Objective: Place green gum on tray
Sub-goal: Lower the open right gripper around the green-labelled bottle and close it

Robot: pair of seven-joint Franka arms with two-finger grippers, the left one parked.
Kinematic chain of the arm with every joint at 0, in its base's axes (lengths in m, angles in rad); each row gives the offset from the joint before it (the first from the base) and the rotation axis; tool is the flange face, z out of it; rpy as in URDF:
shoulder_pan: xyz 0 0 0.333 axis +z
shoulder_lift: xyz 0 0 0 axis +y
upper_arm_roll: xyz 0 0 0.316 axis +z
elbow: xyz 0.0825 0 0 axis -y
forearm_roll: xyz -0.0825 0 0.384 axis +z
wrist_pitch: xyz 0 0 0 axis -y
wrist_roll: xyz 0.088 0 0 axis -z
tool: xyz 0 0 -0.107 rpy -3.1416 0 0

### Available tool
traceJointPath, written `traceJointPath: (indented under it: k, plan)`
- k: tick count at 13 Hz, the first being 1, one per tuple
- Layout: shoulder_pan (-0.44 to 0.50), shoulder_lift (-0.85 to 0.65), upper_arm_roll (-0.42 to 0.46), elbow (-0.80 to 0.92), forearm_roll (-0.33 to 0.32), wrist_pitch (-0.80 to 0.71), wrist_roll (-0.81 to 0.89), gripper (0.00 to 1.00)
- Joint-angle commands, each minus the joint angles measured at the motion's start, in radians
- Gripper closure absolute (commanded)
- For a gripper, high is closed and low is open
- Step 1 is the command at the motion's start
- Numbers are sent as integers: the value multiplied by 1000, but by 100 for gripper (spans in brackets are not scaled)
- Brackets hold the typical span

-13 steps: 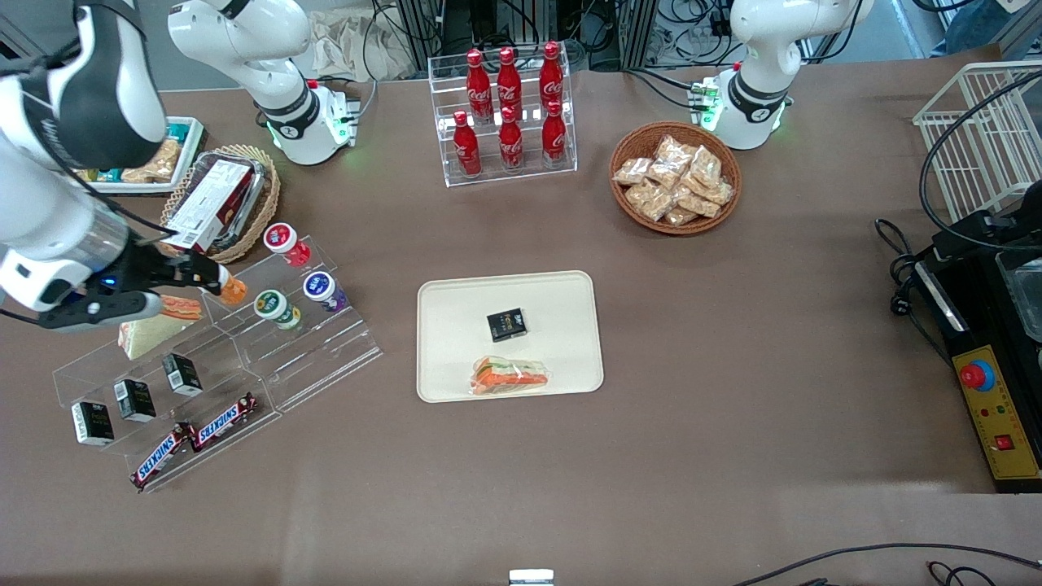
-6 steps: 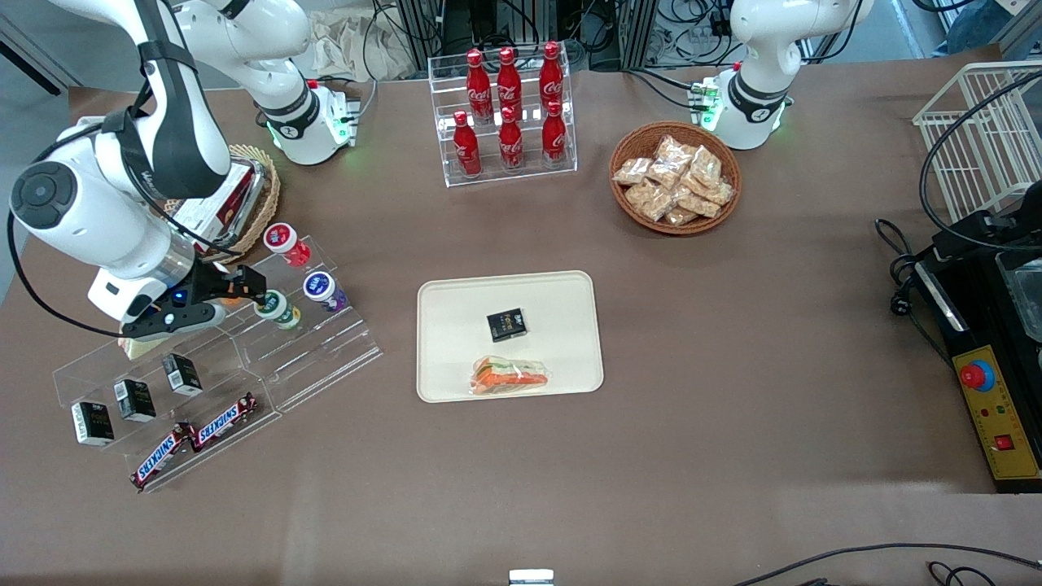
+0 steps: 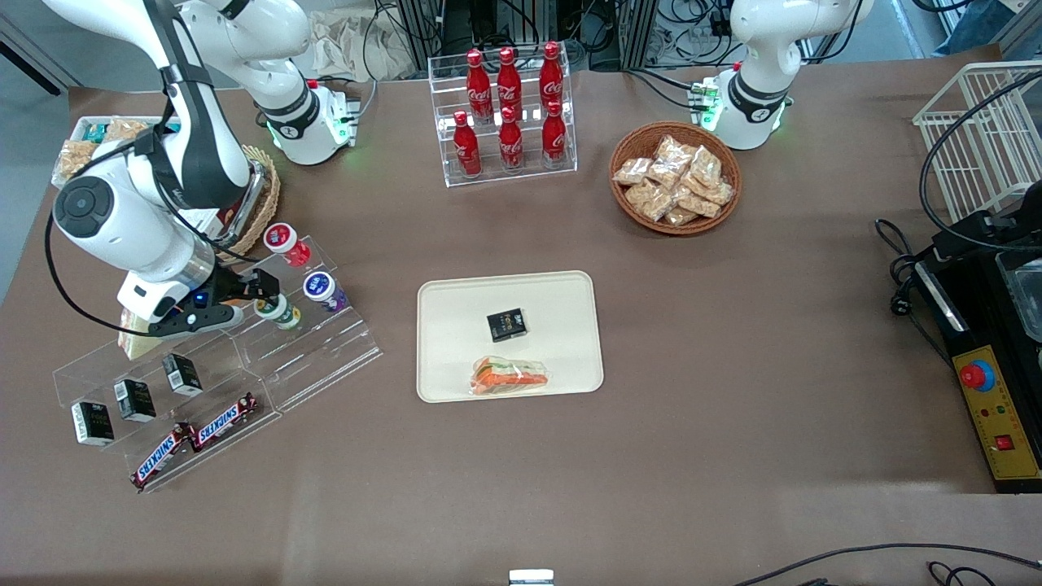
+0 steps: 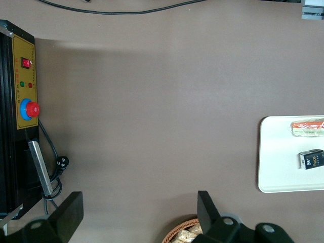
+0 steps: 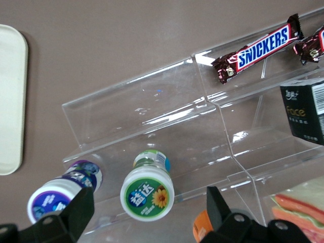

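Note:
The green gum stands on the clear stepped stand, its white lid ringed in green, between a purple-lidded bottle and an orange-lidded bottle. My right gripper hangs just above it. In the right wrist view the gripper is open, with one of its fingers on each side of the gum's lid, not touching. The cream tray lies mid-table, nearer the stand than the parked arm's end, holding a black box and a wrapped sandwich. The tray also shows in both wrist views.
A red-lidded bottle stands on the stand's top step. Black boxes, Snickers bars and a sandwich share the stand. A wicker basket with a box and a rack of cola bottles stand farther from the camera.
My right arm has come down over the green gum. The gripper is now above the gum's lid.

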Motion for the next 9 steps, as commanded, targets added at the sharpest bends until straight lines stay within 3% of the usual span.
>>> traceJointPath:
  k: [1,9]
  plan:
    - [-4,13,0,-35,18,50,-23,1]
    - [3,68,0,-37,20,70,-23,1]
